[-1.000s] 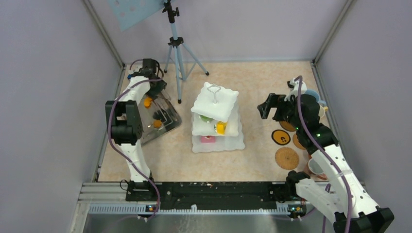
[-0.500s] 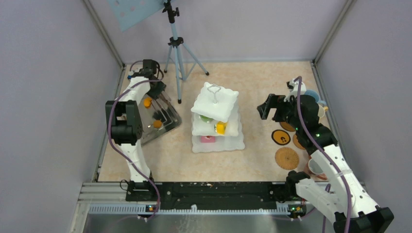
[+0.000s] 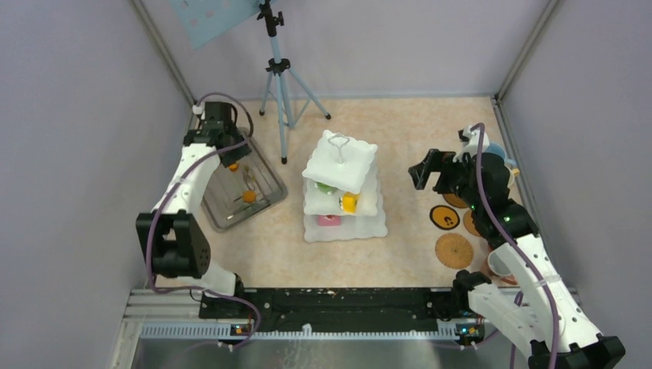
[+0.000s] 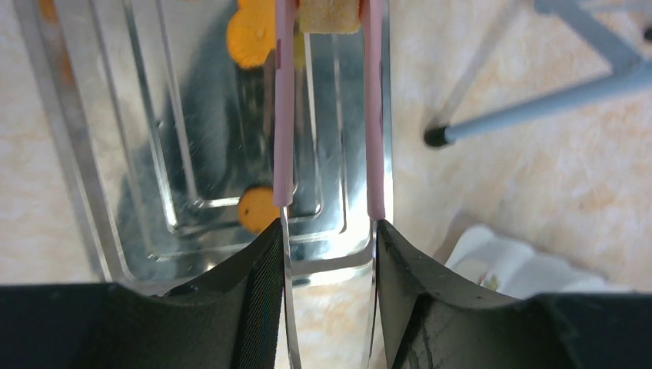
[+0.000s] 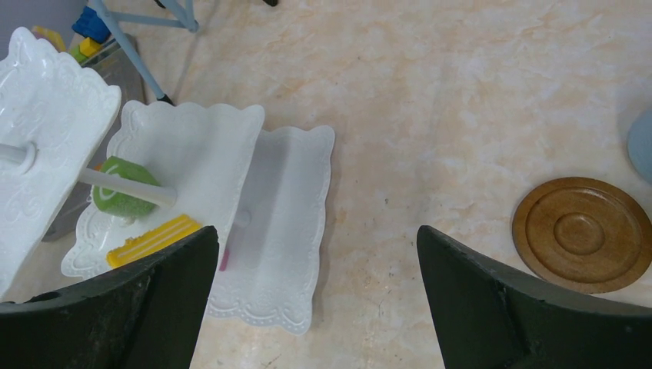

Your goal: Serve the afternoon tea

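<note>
Left arm [image 3: 181, 184] had changed most since a second ago: its elbow had swung out toward the left wall. The left pincer [image 4: 328, 31] had risen higher over the steel tray's far left end. The pincer was clamped on a tan pastry [image 4: 329, 14], which filled the gap between the pink fingers [image 4: 283, 100] and hung above the tray.

A flower-shaped orange pastry [image 4: 257, 38] lay in the tray just left of the fingers. A round orange pastry [image 4: 257, 209] lay nearer the camera, in the same spot as before. With the arm out of the way, more of the tray showed from above.

The right pincer [image 5: 315, 231] had hardly moved. It hovered over the bench [image 5: 461, 92] between the stand [image 3: 342, 184] and the mugs, jaws spread wide and holding nothing.

The stand had stayed mid-bench. A green pastry [image 5: 123, 196] and a yellow pastry [image 5: 154, 238] sat on its middle tier and a pink pastry [image 3: 329, 221] on the bottom tier, all unchanged.

A brown coaster [image 3: 454, 250] lay to the right of the stand, with others just beyond it. The blue mug [image 3: 496, 152] and cream mug [image 3: 507, 177] stood by the right wall. The pinkish mug [image 3: 500, 265] was half hidden by the right arm. The tripod [image 3: 281, 77] had stayed at the back.
</note>
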### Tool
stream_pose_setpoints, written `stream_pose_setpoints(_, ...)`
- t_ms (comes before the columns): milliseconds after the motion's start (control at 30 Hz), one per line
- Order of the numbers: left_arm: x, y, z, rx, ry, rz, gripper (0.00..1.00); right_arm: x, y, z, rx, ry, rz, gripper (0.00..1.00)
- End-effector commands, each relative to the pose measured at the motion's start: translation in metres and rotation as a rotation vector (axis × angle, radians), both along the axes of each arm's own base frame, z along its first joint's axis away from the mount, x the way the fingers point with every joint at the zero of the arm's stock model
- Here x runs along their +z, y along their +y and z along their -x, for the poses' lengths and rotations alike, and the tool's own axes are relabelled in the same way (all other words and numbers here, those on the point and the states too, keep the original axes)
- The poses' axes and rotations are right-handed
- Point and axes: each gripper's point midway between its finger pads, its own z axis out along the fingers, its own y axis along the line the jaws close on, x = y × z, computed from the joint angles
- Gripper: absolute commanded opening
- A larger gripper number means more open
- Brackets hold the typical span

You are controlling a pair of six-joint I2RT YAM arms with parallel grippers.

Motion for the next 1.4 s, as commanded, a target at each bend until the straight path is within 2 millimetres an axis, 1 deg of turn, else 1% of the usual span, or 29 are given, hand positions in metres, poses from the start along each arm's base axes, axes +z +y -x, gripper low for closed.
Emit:
stream_pose_setpoints(0,0.014,-0.006,0.045,-0.194,-0.006,-0.044,0.29,0.028,0.006,0.0,0.015,-0.073,-0.056,0.99)
stream_pose_setpoints(133,0.006,-0.023,0.09,-0.305,0.084,0.013,0.27,0.032,0.009,0.001,0.025,-0.076,-0.068,0.99)
stream_pose_setpoints(233,0.007,-0.03,0.125,-0.38,0.127,-0.013,0.26,0.036,0.006,0.001,0.012,-0.084,-0.062,0.99)
stream_pose_setpoints(333,0.008,-0.047,0.162,-0.452,0.182,-0.052,0.26,0.039,0.002,0.002,0.001,-0.093,-0.051,0.99)
stream_pose_setpoints(400,0.003,-0.064,0.189,-0.497,0.23,-0.072,0.26,0.039,0.0,0.001,-0.006,-0.097,-0.041,0.99)
stream_pose_setpoints(467,0.001,-0.081,0.214,-0.511,0.251,-0.045,0.25,0.039,-0.001,0.0,-0.015,-0.099,-0.036,0.99)
stream_pose_setpoints(533,0.0,-0.094,0.232,-0.525,0.254,-0.013,0.24,0.039,-0.001,-0.001,-0.017,-0.099,-0.033,0.99)
stream_pose_setpoints(567,-0.001,-0.097,0.242,-0.528,0.264,-0.006,0.24,0.039,-0.001,-0.001,-0.016,-0.098,-0.033,0.99)
stream_pose_setpoints(667,0.001,-0.1,0.268,-0.559,0.285,-0.018,0.25,0.039,-0.001,-0.003,-0.016,-0.094,-0.024,0.99)
stream_pose_setpoints(733,0.003,-0.105,0.284,-0.635,0.294,-0.02,0.26,0.039,-0.003,-0.004,-0.025,-0.096,-0.014,0.99)
stream_pose_setpoints(800,0.01,-0.117,0.296,-0.734,0.262,0.018,0.25,0.038,-0.008,-0.006,-0.047,-0.099,0.003,0.99)
stream_pose_setpoints(867,0.017,-0.141,0.313,-0.868,0.23,0.122,0.24,0.037,-0.01,-0.007,-0.056,-0.1,0.011,0.99)
stream_pose_setpoints(900,0.018,-0.152,0.321,-0.927,0.225,0.165,0.24,0.037,-0.01,-0.008,-0.059,-0.101,0.013,0.99)
stream_pose_setpoints(967,0.016,-0.166,0.332,-1.0,0.226,0.193,0.23,0.037,-0.012,-0.007,-0.068,-0.109,0.008,0.99)
stream_pose_setpoints(1033,0.013,-0.175,0.34,-1.058,0.22,0.17,0.23,0.036,-0.012,-0.007,-0.074,-0.109,0.001,0.99)
stream_pose_setpoints(1100,0.015,-0.189,0.346,-1.119,0.193,0.139,0.23,0.033,-0.013,-0.006,-0.08,-0.102,0.002,0.99)
stream_pose_setpoints(1233,0.024,-0.223,0.352,-1.216,0.066,0.067,0.23,0.029,-0.014,-0.006,-0.083,-0.093,0.005,0.99)
stream_pose_setpoints(1333,0.015,-0.242,0.356,-1.254,0.028,0.008,0.24,0.027,-0.016,-0.005,-0.091,-0.087,0.011,0.99)
stream_pose_setpoints(1367,0.01,-0.246,0.353,-1.251,0.022,-0.024,0.24,0.027,-0.016,-0.005,-0.093,-0.088,0.012,0.99)
